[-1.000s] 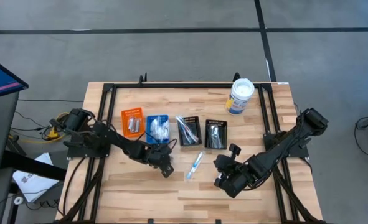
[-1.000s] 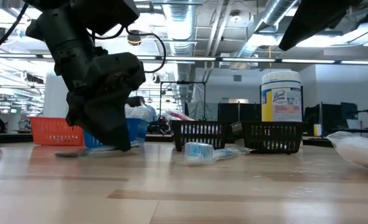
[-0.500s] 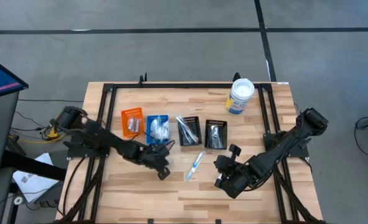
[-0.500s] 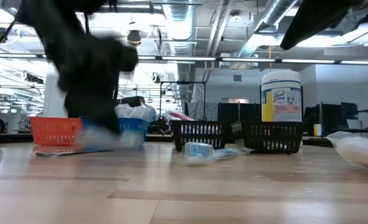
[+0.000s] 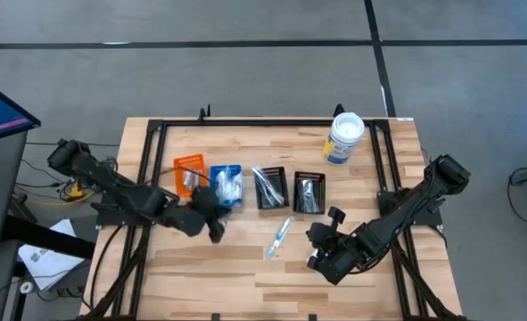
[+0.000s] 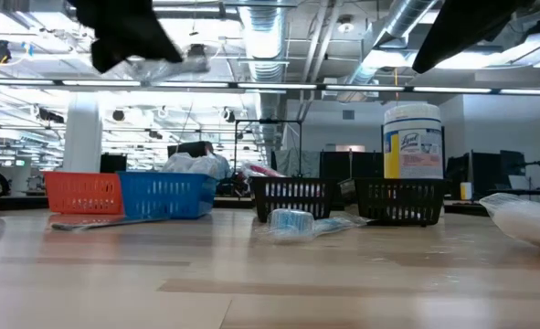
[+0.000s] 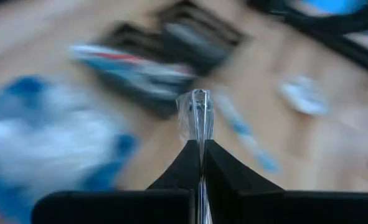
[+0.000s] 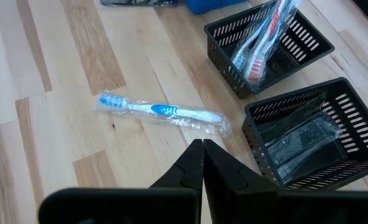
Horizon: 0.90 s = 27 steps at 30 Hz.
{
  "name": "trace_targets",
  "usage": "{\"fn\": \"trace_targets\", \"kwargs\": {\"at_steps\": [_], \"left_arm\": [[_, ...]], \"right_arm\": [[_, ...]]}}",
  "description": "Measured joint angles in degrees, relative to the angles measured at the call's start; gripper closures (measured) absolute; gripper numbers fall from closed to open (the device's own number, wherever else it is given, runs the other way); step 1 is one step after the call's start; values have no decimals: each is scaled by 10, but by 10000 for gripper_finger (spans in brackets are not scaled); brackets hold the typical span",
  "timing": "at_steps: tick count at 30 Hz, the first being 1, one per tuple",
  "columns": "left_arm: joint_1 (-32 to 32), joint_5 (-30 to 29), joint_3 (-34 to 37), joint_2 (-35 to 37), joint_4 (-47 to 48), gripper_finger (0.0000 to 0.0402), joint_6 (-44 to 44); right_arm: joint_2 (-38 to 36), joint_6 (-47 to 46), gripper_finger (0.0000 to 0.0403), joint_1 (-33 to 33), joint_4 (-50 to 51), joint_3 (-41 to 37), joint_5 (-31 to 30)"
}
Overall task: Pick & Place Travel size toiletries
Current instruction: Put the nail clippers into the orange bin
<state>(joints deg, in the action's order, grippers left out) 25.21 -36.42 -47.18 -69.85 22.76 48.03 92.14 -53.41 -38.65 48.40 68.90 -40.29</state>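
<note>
– Left pincer?
– Raised above the table near the blue bin, clamped on a clear packet (contents unclear).
– Right pincer?
– Closed, empty, near the wrapped toothbrush.

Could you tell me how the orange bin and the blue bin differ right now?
The orange bin holds small silvery pieces lying low; the blue bin is heaped with white crinkly packets that rise above its rim. In the high view, the orange bin sits left of the blue one. Both are small slotted rectangular bins, side by side.
</note>
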Motion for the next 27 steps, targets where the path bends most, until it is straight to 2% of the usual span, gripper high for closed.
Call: {"fn": "trace_targets", "kwargs": {"at_steps": [4,7,10,19,23,27], "left_arm": [[-46,-55,0,48,153,401,80],[-93,-61,3,76,249,401,128],[-150,-55,23,100,285,401,148],[-334,54,134,117,265,398,161],[-385,92,175,117,194,398,111],[-407,122,203,117,145,395,70]], "right_arm": [[0,0,403,0,0,0,0],[0,0,403,0,0,0,0],[0,0,403,0,0,0,0],[0,14,403,0,-7,0,-1],[0,15,403,0,-7,0,-2],[0,15,403,0,-7,0,-2]]}}
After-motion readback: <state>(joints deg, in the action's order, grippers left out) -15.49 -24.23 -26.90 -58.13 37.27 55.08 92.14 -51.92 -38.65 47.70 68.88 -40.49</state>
